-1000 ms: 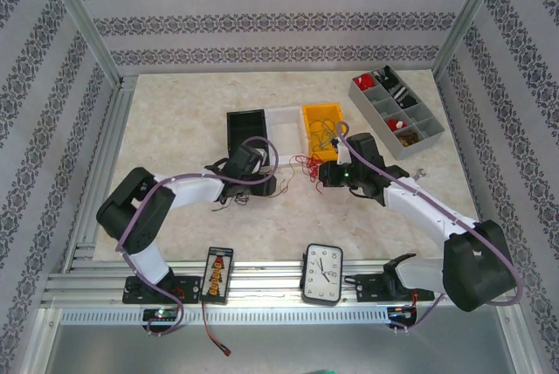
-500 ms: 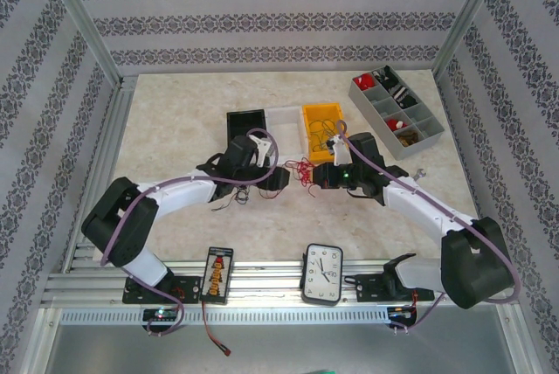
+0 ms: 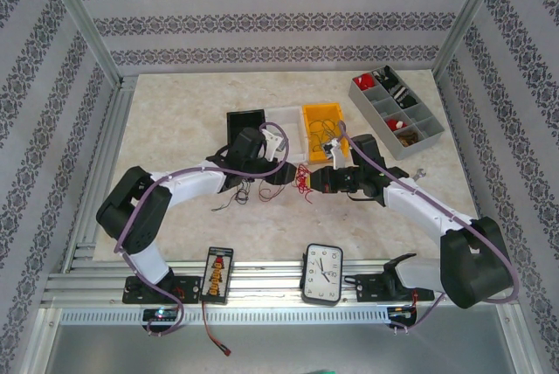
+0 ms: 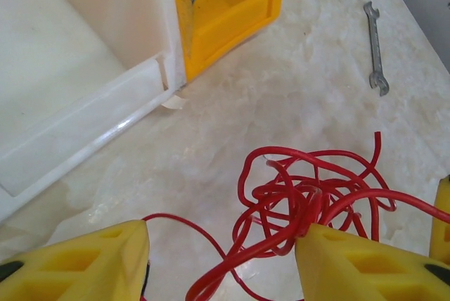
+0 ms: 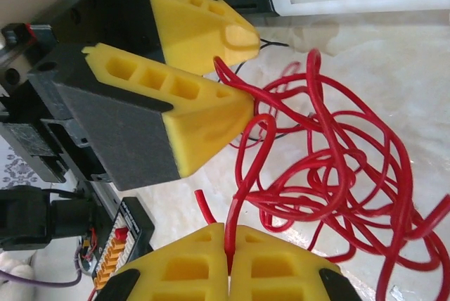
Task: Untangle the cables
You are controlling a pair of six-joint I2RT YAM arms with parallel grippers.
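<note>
Pinching one red strand, the right gripper has its jaws clenched, while the left gripper holds its jaws released either side of the red cables, a knotted bunch held up off the surface near the yellow bin. By the look of that knot, the untangling is barely begun.

Top view: high, rear, looking down. Wrist views: close, facing each other, sharing red cables.
</note>
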